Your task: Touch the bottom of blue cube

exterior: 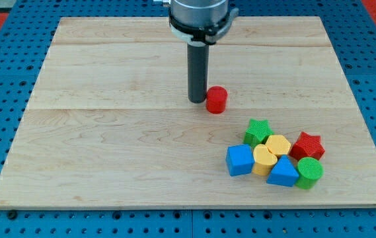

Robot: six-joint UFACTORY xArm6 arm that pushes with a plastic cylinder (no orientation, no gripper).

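The blue cube [239, 160] sits at the left end of a cluster of blocks at the view's lower right. My tip [196, 100] rests on the wooden board [108, 132] near the middle, just left of a red cylinder [216, 100] and almost touching it. The tip is well above and to the left of the blue cube, far from its bottom side. The rod is dark and upright under a grey mount.
The cluster holds a green star [258, 131], a yellow hexagon [278, 145], a yellow heart-like block [264, 158], a red star [307, 145], a blue triangle [283, 173] and a green cylinder [309, 172]. A blue pegboard [2, 79] surrounds the board.
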